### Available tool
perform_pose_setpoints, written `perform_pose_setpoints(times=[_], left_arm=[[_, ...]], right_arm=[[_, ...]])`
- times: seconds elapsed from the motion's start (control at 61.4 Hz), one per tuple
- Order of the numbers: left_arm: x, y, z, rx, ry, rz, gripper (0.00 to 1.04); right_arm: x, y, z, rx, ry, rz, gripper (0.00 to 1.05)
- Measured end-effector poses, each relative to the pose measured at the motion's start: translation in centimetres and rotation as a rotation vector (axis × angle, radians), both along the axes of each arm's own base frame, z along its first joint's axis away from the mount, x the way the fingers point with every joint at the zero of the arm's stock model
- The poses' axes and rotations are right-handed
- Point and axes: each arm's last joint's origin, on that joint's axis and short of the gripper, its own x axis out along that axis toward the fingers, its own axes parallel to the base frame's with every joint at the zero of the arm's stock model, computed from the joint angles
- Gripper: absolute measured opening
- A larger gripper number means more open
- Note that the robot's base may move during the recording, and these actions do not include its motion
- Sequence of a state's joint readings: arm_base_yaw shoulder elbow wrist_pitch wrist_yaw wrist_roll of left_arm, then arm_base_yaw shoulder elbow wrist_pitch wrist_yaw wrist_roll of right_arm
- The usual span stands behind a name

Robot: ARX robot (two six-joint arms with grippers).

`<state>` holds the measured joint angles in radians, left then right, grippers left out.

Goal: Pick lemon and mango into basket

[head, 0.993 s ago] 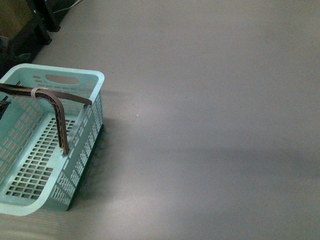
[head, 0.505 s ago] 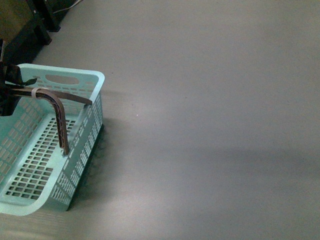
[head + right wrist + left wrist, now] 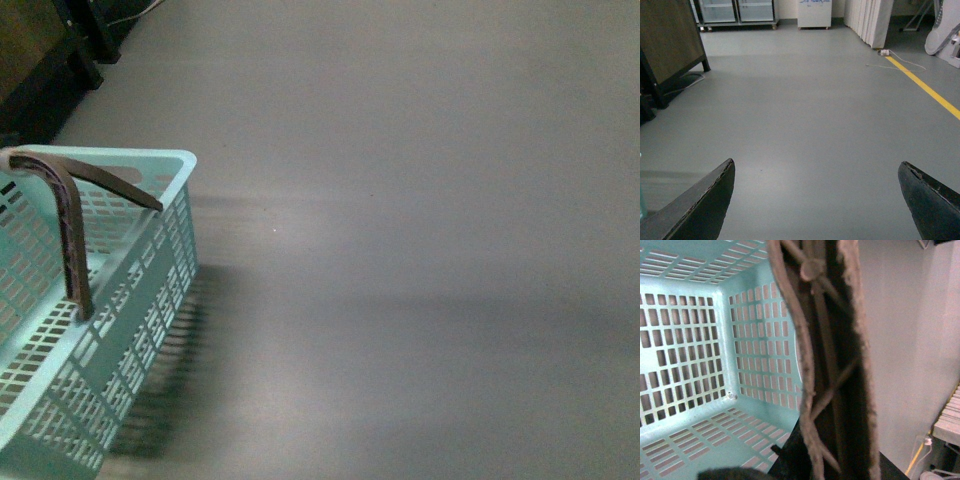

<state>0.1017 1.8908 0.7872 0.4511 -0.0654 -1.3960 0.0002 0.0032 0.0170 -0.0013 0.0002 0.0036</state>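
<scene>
The turquoise slotted basket hangs at the lower left of the front view, tilted, its brown swing handle raised. In the left wrist view the handle fills the middle, with the basket's empty inside behind it. My left gripper is shut on the handle; its body is out of the front view. My right gripper is open and empty over bare grey floor. No lemon or mango shows in any view.
Grey floor spreads to the right of the basket. Dark furniture legs stand at the far left. The right wrist view shows a wooden cabinet, a yellow floor line and white panels far off.
The basket has risen and shifted left and nearer the camera, now tilted with its handle upright. The left gripper, seen half a second ago at the left edge, has left the front view.
</scene>
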Motion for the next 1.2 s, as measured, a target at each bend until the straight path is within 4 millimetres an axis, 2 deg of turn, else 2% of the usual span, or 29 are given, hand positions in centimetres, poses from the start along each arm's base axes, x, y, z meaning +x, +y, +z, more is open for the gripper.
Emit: perform_pose_setpoints(times=[0.065,0.13,0.374,0.635,0.83,0.977,1.204], left_arm=[[-1.0,-0.4,2.3,-0.002,-0.037,0.013,0.05],[-2.5,-1.1,5.9,-0.007,-0.104,0.024,0.05],[-6.9,-3.1,15.4,-0.056,-0.303,0.048,0.05],[-10.4,-4.7,21.7,-0.049,-0.408,0.049,0.05],[-12.0,-6.3,24.0,-0.066,-0.441,0.002,0.05],[-12.7,-6.9,24.5,-0.074,-0.439,-0.025,0.05],[-13.4,-6.7,24.9,-0.061,-0.448,-0.012,0.05]], right_arm=[[0.0,0.0,0.0,0.000,0.000,0.000,0.96],[0.0,0.0,0.0,0.000,0.000,0.000,0.96],[0.0,0.0,0.0,0.000,0.000,0.000,0.96],[0.0,0.0,0.0,0.000,0.000,0.000,0.96],[0.0,0.0,0.0,0.000,0.000,0.000,0.96],[0.0,0.0,0.0,0.000,0.000,0.000,0.96],[0.0,0.0,0.0,0.000,0.000,0.000,0.96]])
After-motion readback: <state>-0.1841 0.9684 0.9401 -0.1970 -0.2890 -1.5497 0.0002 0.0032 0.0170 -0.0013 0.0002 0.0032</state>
